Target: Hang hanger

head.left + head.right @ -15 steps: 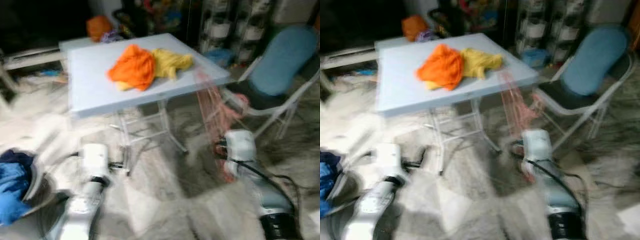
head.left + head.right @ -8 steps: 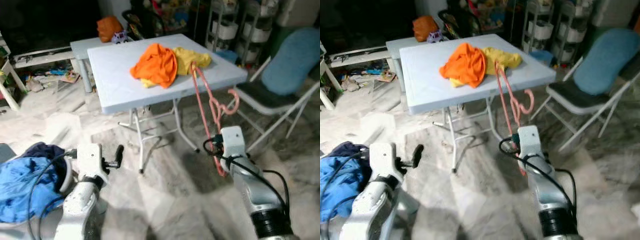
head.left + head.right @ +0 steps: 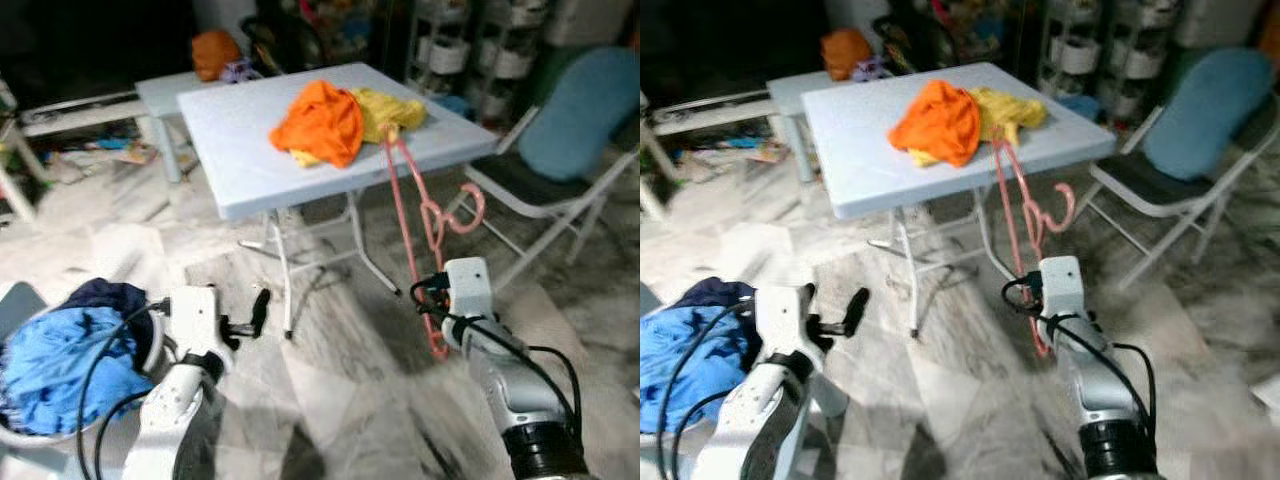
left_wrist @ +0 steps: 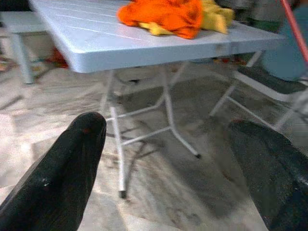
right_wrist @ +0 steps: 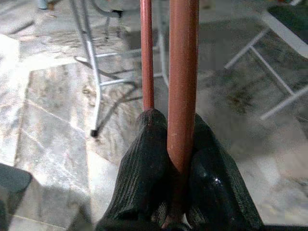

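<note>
The right tool [image 5: 175, 159] is closed tight on a pink hanger [image 3: 418, 215]. In the right wrist view its two black fingers [image 5: 144, 163] squeeze the thick pink bar from both sides, and a thinner pink bar runs up just beside it. The hanger stands almost upright above the right tool. Its top end is in the air in front of the pale blue surface [image 3: 250, 140], close to the clothes. Its hook [image 3: 462, 210] curls out to the side, toward the chair. A little of the hanger pokes out below the right tool, above the floor.

The left tool [image 4: 163, 159] is wide open and holds nothing. Its two black fingers [image 4: 72, 163] are far apart, and between them you can see the legs of the surface and the floor. In the left eye view the left tool [image 3: 255, 310] is low, in front of the surface, not touching it.

An orange cloth [image 3: 322, 120] lies in a heap on the surface, near its middle. A yellow cloth [image 3: 395, 108] lies touching it, closer to the right edge.

A folding chair [image 3: 560, 150] with a blue back stands to the right of the surface. A basket [image 3: 15, 300] with blue clothes [image 3: 60, 360] in it sits on the floor by the robot's left arm. The floor [image 3: 330, 400] is grey and white, like marble.
</note>
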`<state>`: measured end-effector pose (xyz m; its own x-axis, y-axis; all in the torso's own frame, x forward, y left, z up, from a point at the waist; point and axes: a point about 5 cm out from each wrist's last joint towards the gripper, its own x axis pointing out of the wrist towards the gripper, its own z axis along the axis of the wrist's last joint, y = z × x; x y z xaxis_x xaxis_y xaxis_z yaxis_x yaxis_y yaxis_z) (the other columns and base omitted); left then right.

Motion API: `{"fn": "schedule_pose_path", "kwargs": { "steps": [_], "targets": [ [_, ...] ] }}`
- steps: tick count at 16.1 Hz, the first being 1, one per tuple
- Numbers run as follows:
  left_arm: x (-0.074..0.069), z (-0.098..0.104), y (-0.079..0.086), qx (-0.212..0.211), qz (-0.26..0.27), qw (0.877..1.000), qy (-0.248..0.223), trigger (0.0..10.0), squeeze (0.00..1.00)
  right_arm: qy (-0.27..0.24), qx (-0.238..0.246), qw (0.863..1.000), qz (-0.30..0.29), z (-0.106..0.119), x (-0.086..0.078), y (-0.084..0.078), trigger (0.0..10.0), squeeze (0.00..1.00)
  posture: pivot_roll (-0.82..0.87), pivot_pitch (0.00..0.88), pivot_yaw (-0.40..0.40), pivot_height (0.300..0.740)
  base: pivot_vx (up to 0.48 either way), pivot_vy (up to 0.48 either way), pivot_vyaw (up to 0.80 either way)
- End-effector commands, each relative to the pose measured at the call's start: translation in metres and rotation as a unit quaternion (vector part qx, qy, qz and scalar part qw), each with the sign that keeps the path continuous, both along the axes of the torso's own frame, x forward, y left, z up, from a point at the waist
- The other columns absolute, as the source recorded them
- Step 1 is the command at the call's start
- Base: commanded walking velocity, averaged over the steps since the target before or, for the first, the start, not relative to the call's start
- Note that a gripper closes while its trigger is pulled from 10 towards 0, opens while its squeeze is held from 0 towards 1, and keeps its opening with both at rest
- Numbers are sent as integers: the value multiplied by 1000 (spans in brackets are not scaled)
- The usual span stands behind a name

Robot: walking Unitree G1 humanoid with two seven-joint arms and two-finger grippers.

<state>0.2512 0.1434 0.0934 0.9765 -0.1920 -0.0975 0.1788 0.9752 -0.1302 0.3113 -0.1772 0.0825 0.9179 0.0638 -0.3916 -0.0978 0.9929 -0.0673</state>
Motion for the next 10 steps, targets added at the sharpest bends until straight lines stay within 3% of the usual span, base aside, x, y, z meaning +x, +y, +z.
{"fn": "schedule_pose_path", "kwargs": {
  "steps": [1, 2, 4, 7, 10],
  "targets": [
    [1, 5, 2, 1, 1, 1000, -11, 10000, 0, -16, 0, 1000, -2, 10, 5, 0, 10000, 0, -10, 0, 23, 740, 326, 0, 0],
    [1, 5, 2, 0, 0, 1000, -11, 10000, 0, -16, 0, 1000, -1, 10, 5, 0, 10000, 0, -10, 0, 23, 740, 319, 0, 0],
    [1, 5, 2, -3, -1, 1000, -12, 10000, 0, -15, 1, 1000, 0, 9, 4, 1, 10000, 0, -11, 0, 22, 740, 330, 126, -800],
    [1, 5, 1, -5, -2, 1000, -13, 10000, 0, -12, 2, 1000, -1, 9, 5, 1, 10000, 0, -11, 0, 22, 740, 349, 315, 0],
    [1, 5, 1, -6, -2, 1000, -12, 10000, 0, -10, 1, 1000, -1, 8, 4, 0, 10000, 0, -14, 0, 24, 740, 340, 339, -800]
  ]
}}
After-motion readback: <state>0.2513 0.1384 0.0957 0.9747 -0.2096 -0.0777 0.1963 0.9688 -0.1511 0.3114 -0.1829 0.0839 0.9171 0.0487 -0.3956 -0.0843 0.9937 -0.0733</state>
